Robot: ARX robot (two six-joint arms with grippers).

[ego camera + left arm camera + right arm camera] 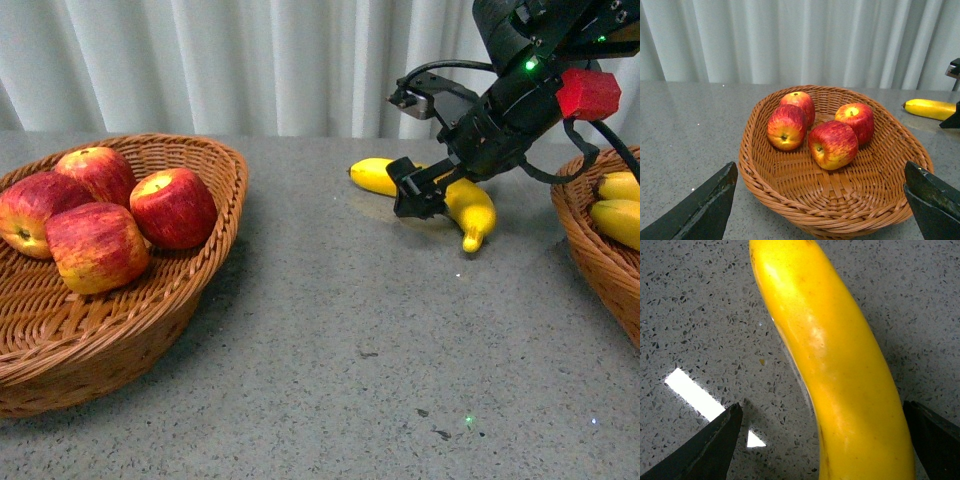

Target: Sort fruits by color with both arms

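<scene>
Apples [100,210] in left basket [215,215], bananas [618,205] in right basket [590,245]

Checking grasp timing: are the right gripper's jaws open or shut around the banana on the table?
Open. In the right wrist view the jaws stand wide on either side of the banana, which lies on the table; right gripper.

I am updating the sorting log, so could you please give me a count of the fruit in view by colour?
Red apples: 4, all in the left basket (first apple).
Yellow bananas: 3; one on the table under the right hand (banana), two showing in the right basket (one).
Total: 7 fruits.
</scene>
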